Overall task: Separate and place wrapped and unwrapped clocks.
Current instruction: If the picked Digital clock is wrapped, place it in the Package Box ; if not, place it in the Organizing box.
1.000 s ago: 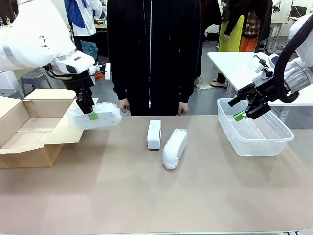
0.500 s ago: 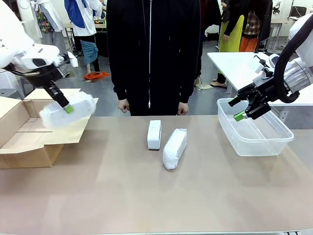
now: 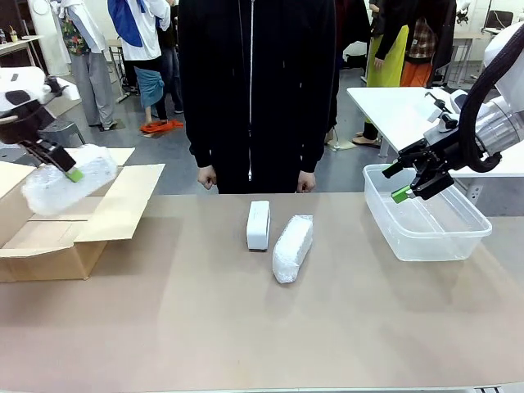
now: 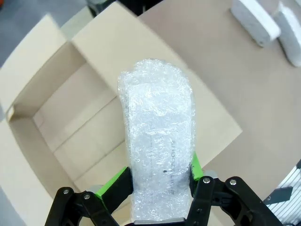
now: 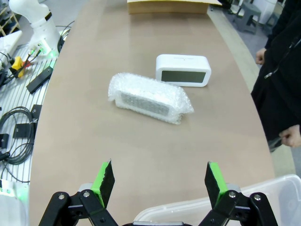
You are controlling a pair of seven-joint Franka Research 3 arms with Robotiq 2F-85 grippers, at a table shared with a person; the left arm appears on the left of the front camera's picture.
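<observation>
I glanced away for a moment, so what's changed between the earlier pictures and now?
The left hand, shut on a wrapped clock, carried it leftward and now holds it above the open cardboard box. Nothing was let go. The right hand stayed open over the clear bin; the bare clock and the other wrapped clock lay unmoved on the table.

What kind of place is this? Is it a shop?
Probably a robot lab or workshop, not a shop. A robot's left arm and right arm reach over the table, cables lie beside it, and other people stand near a white table farther back.
</observation>
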